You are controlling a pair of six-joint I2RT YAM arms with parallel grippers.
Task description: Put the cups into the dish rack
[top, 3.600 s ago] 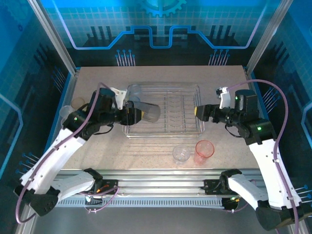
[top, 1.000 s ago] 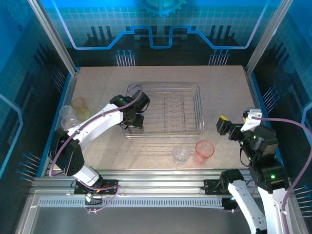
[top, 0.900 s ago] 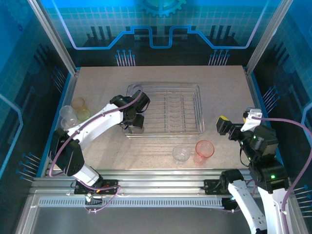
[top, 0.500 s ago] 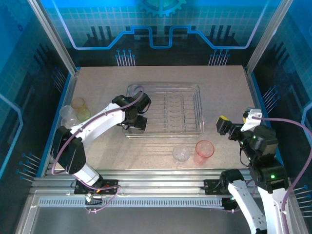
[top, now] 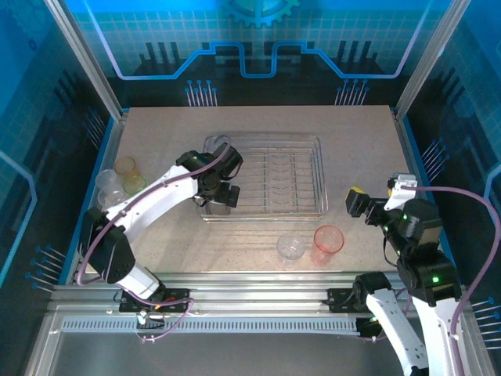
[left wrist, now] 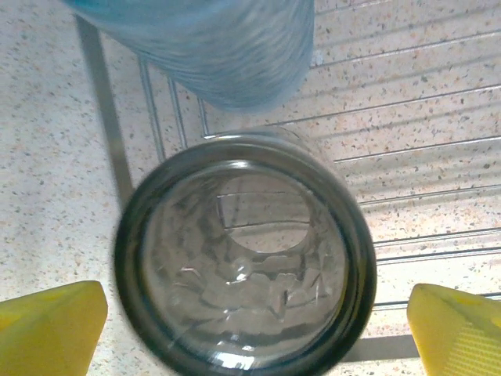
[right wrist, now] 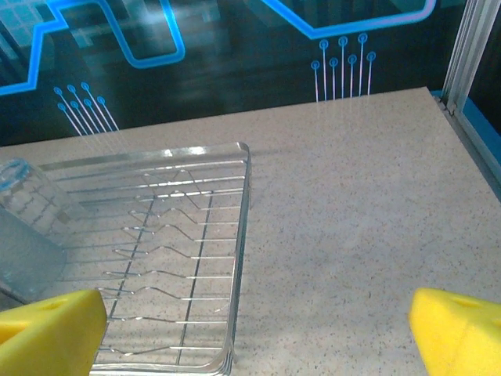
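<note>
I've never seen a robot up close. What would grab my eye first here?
A smoky grey cup stands upside down in the near left corner of the wire dish rack, the left arm's yellow fingers spread open either side of it. Nearer the front, a pink-red cup and a clear cup wait on the table.

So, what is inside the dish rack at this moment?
A smoky grey cup stands mouth-down in the dish rack's near-left corner, a pale blue cup beyond it. The left end effector hides that corner in the top view.
</note>
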